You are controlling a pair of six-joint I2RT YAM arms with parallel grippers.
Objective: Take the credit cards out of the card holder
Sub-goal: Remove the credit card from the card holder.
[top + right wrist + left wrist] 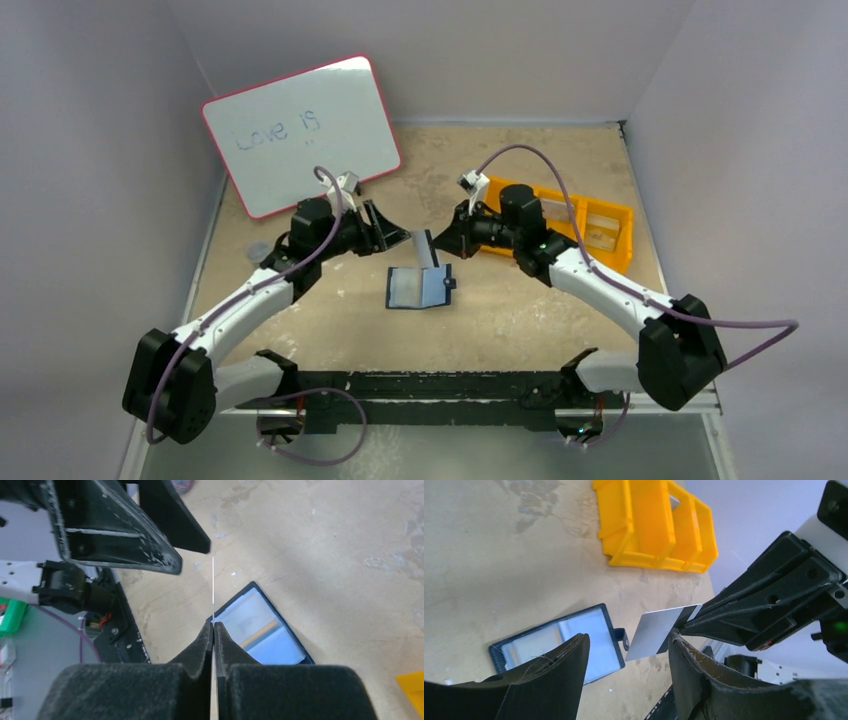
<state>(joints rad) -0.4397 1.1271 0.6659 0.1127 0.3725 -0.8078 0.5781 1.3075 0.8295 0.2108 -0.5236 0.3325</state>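
The card holder [420, 287] lies open and flat on the table, dark blue with pale see-through pockets [574, 640] and a yellowish strip showing inside [257, 632]. One whitish-grey credit card [425, 247] hangs in the air above it. My right gripper [213, 627] is shut on one end of that card, which appears edge-on [213, 590] in its own view. My left gripper [629, 650] is open, its fingers [549, 680] spread wide. The card's free end [659, 630] lies close to its right-hand finger [704, 680].
An orange three-compartment tray [580, 225] stands behind the right arm, also seen from the left wrist [659, 525]. A whiteboard [300, 130] with writing leans at the back left. A small grey round thing [258, 250] lies left of the left arm.
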